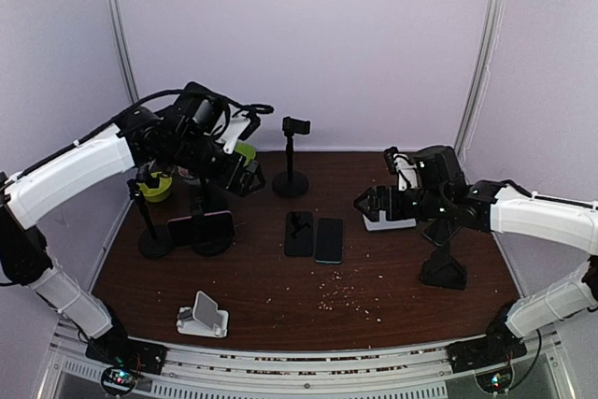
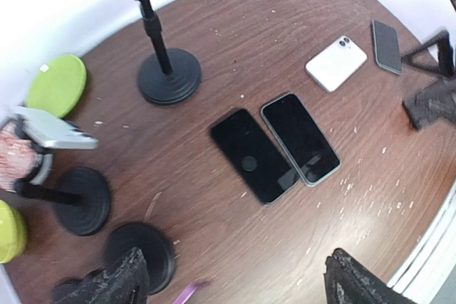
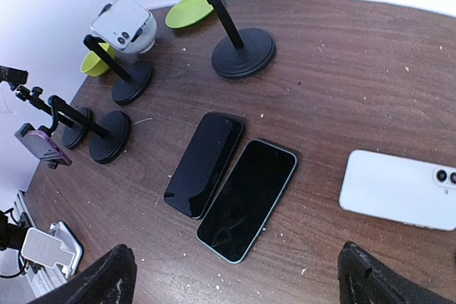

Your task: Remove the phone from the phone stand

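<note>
Currently left gripper (image 1: 245,178) spread wide, empty, over the stands by the left edge. Likely target, purple phone (image 1: 200,226), sits clamped on its stand (image 1: 213,242) just nearward of it, long axis along the near edge. Right gripper (image 1: 366,201) agape, empty, farther off.

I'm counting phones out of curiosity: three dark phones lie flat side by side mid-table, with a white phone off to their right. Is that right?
Only two dark phones lie there, not three: the black phone and the teal-edged phone. The white phone is indeed off to their right. The right wrist view shows this.
</note>
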Controlling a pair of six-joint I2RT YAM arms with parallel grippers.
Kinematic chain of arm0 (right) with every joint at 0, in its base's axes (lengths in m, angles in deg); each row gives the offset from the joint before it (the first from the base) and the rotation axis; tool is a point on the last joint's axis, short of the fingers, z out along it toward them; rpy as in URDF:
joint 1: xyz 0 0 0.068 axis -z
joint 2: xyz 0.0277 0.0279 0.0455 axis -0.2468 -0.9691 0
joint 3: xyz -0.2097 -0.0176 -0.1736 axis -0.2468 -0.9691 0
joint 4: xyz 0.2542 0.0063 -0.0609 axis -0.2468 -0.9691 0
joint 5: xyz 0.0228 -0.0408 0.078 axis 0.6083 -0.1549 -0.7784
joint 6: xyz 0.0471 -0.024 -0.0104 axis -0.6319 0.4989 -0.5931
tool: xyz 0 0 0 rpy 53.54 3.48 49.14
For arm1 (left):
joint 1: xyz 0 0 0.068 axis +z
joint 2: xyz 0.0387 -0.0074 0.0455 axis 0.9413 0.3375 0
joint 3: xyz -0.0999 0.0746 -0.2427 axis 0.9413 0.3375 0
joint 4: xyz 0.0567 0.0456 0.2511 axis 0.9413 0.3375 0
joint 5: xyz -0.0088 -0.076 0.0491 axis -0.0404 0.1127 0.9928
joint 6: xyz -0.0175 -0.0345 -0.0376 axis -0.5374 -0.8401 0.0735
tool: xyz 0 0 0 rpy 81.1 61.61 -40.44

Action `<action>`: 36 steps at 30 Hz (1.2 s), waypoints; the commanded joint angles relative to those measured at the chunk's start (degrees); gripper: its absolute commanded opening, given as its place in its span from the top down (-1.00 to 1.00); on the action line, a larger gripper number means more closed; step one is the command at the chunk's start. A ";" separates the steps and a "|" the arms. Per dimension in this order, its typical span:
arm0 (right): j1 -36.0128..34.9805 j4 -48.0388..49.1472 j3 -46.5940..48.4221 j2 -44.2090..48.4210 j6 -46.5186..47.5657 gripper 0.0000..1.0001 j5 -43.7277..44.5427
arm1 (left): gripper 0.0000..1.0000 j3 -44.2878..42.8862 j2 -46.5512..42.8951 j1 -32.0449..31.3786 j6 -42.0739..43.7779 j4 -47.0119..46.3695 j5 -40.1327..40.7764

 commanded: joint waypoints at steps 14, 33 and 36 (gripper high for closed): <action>-6.03 28.23 0.51 -2.52 19.57 -0.99 -13.90 | -0.71 9.02 -13.23 8.54 14.77 6.36 0.69; -10.89 26.43 23.47 -28.97 27.03 -0.99 -28.41 | -0.68 19.07 -23.31 17.57 15.42 -4.57 -3.51; -11.92 26.48 26.62 -32.66 27.76 -0.99 -29.49 | -0.67 19.90 -24.10 17.61 15.51 -5.39 -3.88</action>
